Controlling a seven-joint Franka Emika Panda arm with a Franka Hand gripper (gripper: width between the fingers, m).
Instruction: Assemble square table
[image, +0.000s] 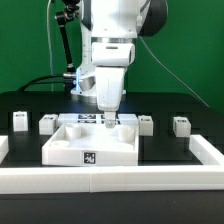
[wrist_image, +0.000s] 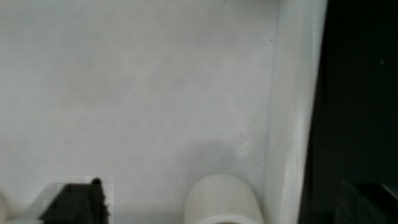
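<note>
in the exterior view, two small white legs (image: 18, 121) are seen at the left on the black table (image: 30, 103). the square top (image: 70, 150) is set at the middle, just behind the front rail (image: 110, 180), and two more legs are placed to its right. the gripper (image: 108, 122) is positioned low over the top's sunken face, spread wide, with nothing gripped. if it is lowered off-line, a wall could be struck and the top shoved askew. the top is made of white plastic, and a black-and-white tag (image: 88, 157) is carried on its front edge.
</note>
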